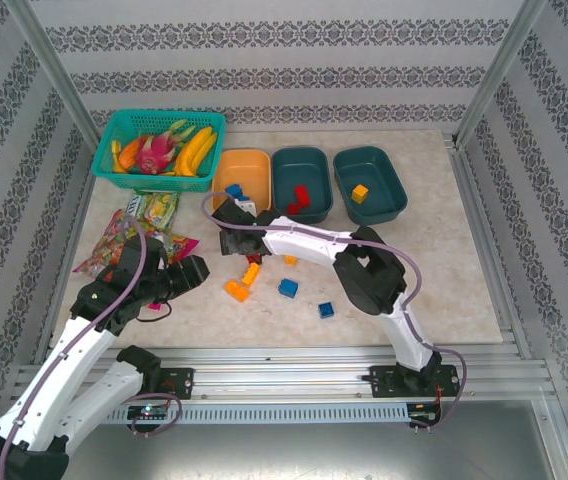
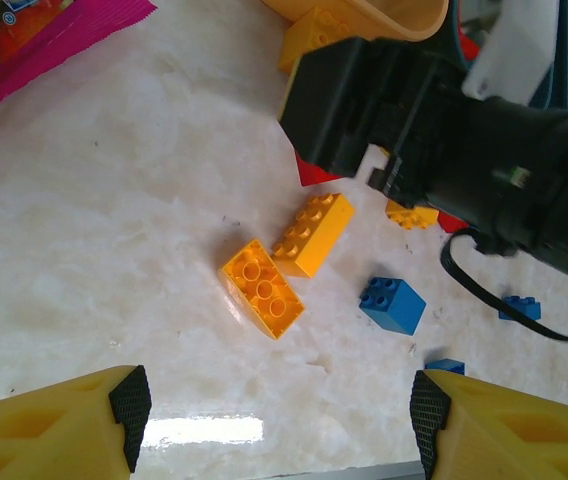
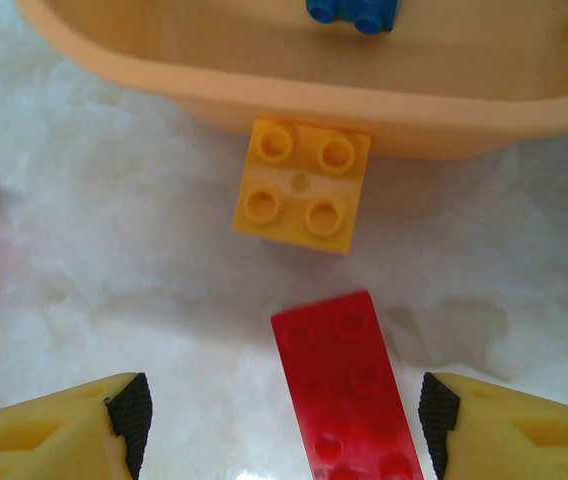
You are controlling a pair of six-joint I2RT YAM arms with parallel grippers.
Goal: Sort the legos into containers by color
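- Right pincer [image 3: 284, 420] hangs low over the worktop [image 3: 114, 300] with its jaws wide apart and nothing in them.
- Between its pads lies a flat red plate [image 3: 349, 390], slanted to the jaws and closer to one pad than the other, touching neither.
- Just ahead of the pincer a yellow brick [image 3: 302, 185] rests against the wall of the orange bin [image 3: 264, 90]; a blue brick [image 3: 354, 12] lies inside that bin.
- I take the red plate to be the piece in hand. To lift it well, the pincer should shift sideways until the plate is centred, twist to square up with its long edges, and sink almost to the worktop, since the plate is thin.
- Closing should be gentle so the plate does not skid into the yellow brick.
- Off to the pincer's right, the middle teal bin [image 1: 299, 152] already holds red bricks [image 1: 299, 197], so it looks like the destination.
- Left pincer [image 2: 279, 410] is also wide and empty, with two orange bricks [image 2: 262, 288] ahead of it.
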